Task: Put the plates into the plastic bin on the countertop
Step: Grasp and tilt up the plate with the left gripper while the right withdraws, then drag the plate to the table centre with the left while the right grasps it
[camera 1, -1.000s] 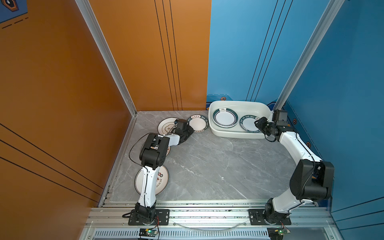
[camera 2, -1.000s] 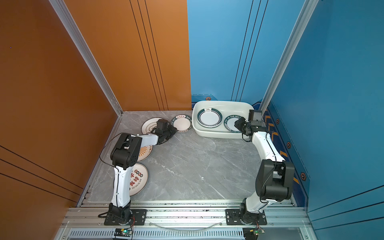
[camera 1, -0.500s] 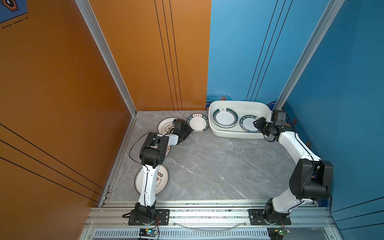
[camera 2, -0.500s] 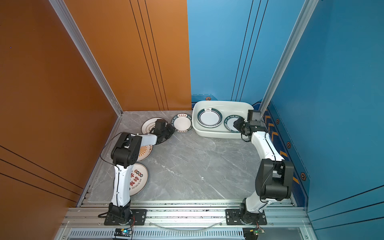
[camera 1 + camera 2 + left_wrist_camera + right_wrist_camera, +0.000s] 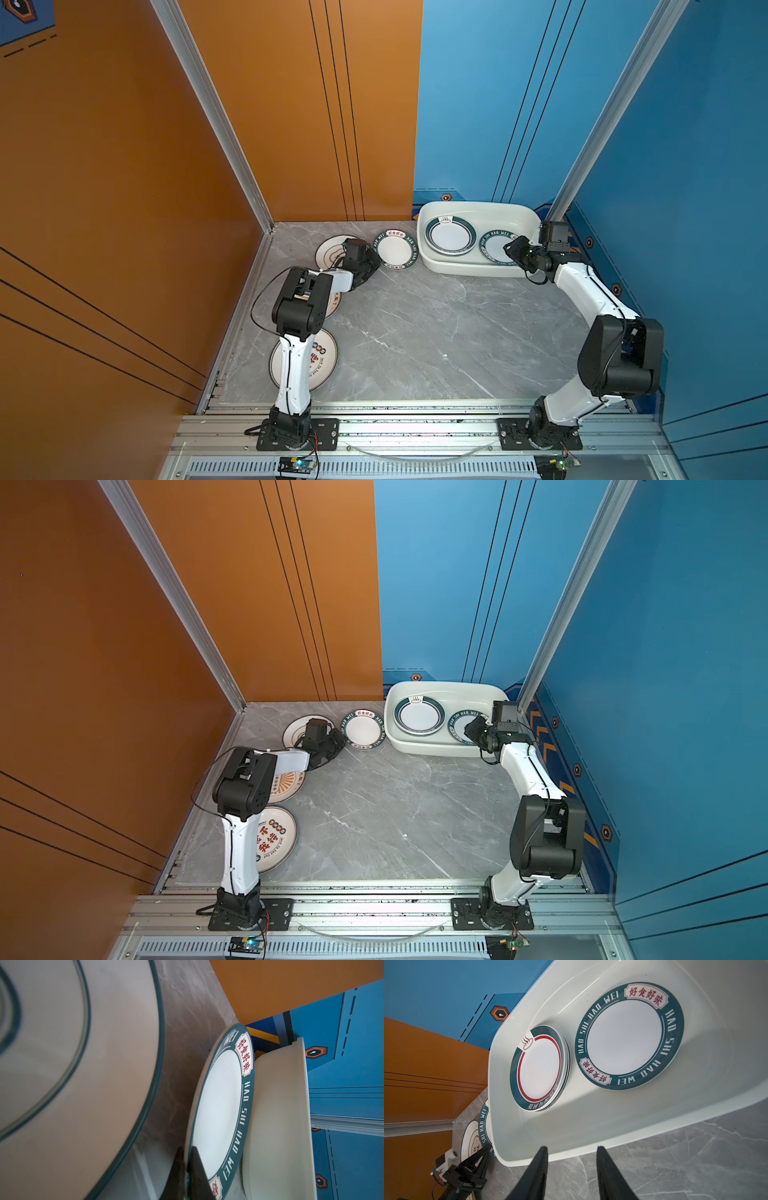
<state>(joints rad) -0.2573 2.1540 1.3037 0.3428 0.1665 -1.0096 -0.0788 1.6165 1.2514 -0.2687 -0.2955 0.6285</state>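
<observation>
A white plate with a dark-green lettered rim (image 5: 395,250) (image 5: 363,729) (image 5: 218,1105) lies on the grey countertop (image 5: 415,332), right beside the white plastic bin (image 5: 478,206) (image 5: 278,1115) (image 5: 654,1132). My left gripper (image 5: 371,262) (image 5: 337,742) (image 5: 187,1157) is shut on its near rim, one finger above and one below. Inside the bin sit a small stack of red-lined plates (image 5: 450,235) (image 5: 538,1066) and a lettered plate (image 5: 494,248) (image 5: 625,1036). My right gripper (image 5: 513,249) (image 5: 572,1150) hovers open and empty over the bin's front right edge.
A cream plate with dark rings (image 5: 330,251) (image 5: 62,1064) lies just left of the held plate. A sunburst plate (image 5: 286,787) sits partly under the left arm. A cream plate with Chinese characters (image 5: 274,841) lies near the front rail. Walls close the back and sides.
My left gripper's jaws have closed onto the rim of the green-lettered plate. The right arm has stayed where it was.
</observation>
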